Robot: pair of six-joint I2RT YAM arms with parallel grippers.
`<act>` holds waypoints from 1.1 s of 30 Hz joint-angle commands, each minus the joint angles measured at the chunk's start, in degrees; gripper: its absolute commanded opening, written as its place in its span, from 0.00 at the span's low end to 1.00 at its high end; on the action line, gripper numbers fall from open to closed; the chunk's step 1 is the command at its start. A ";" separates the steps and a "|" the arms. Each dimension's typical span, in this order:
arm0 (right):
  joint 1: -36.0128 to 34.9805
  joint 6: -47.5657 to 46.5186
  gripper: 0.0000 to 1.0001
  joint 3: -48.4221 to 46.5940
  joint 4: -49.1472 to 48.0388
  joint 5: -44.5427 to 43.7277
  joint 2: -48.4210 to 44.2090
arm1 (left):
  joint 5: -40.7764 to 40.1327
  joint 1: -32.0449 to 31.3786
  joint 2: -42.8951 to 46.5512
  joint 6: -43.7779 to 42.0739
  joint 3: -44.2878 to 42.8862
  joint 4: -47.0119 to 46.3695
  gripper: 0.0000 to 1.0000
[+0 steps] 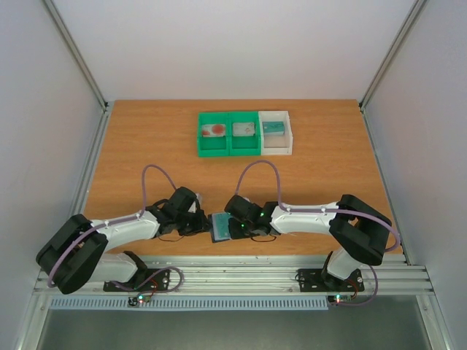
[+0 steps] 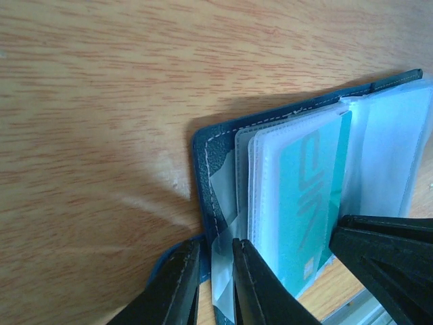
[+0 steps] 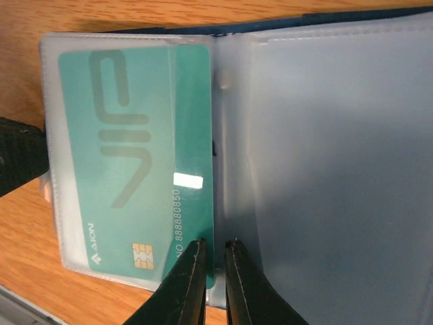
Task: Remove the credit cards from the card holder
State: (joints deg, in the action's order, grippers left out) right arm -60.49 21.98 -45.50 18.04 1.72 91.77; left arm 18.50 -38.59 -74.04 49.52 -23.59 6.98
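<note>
The card holder (image 1: 220, 227) lies open near the table's front edge, between both grippers. In the left wrist view its dark blue cover (image 2: 206, 162) and clear sleeves show. My left gripper (image 2: 216, 274) is part open around a clear sleeve flap at the holder's edge. A teal card (image 3: 135, 156) sits in a frosted sleeve, and its right strip sticks out toward the spine. My right gripper (image 3: 214, 271) is closed to a narrow gap on that bare lower corner. It also shows in the top view (image 1: 237, 222). The pale card with the red blotch (image 1: 213, 130) lies in the left green bin.
Two green bins (image 1: 228, 149) and a white bin (image 1: 277, 149) stand in a row at the back centre. The middle one holds a grey card (image 1: 243, 130), and the white one a teal card (image 1: 273, 127). A metal rail (image 1: 233, 281) runs along the near edge.
</note>
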 commanded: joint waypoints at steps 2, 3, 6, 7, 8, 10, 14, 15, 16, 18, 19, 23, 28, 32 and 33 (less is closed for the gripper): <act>-0.47 -0.24 0.10 -0.22 4.72 -3.74 -0.18 | -4.99 0.15 -2.60 0.18 1.41 5.21 0.16; -0.43 -0.27 0.10 -0.07 4.38 -3.42 -0.71 | -4.89 0.20 -2.60 0.22 1.41 5.25 0.16; -0.48 -1.18 0.11 1.68 -0.39 0.07 -3.00 | -4.88 0.19 -2.52 0.23 1.29 5.49 0.17; -0.43 -1.37 0.12 2.58 -3.63 1.54 -3.31 | -4.65 0.17 -2.44 0.30 1.22 5.50 0.17; -0.23 -1.41 0.13 3.06 -6.16 2.68 -2.93 | -4.33 0.17 -2.28 0.36 1.08 5.50 0.17; -0.16 -1.53 0.13 1.86 -6.76 3.24 -1.43 | -4.18 0.16 -1.88 0.32 0.57 6.08 0.17; -0.11 -1.69 0.17 0.55 -6.59 2.40 0.48 | -4.51 0.13 -1.08 0.15 0.21 7.17 0.17; -0.07 -1.82 0.18 0.59 -7.20 2.34 0.93 | -4.53 0.12 -0.96 0.07 0.34 7.28 0.17; 0.02 -1.89 0.18 0.50 -7.26 2.33 1.42 | -4.65 0.19 -1.02 0.06 0.49 7.20 0.16; 0.27 -1.98 0.18 0.32 -7.19 2.12 2.05 | -4.79 0.17 -1.31 -0.03 0.59 7.24 0.17; 0.33 -1.89 0.19 0.62 -7.24 2.03 2.25 | -4.79 0.20 -1.43 -0.03 0.64 7.18 0.17; 0.37 -1.48 0.18 1.57 -7.00 1.89 2.52 | -5.15 0.17 -1.12 -0.03 0.74 7.73 0.17; 0.44 -0.25 0.14 4.66 -9.21 3.29 2.23 | -5.73 0.10 -1.13 -0.56 0.54 8.27 0.17; 0.60 0.37 0.12 6.65 -9.52 2.48 0.33 | -6.37 0.18 -1.79 -1.11 -0.16 9.23 0.16; 0.86 0.40 0.11 7.44 -9.66 2.43 -0.38 | -6.52 0.15 -1.88 -1.16 -0.22 9.35 0.16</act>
State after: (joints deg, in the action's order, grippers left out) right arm -60.05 21.26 -41.60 7.40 4.78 91.96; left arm 17.32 -38.61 -74.13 49.47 -24.56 8.84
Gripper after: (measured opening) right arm 0.122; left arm 0.164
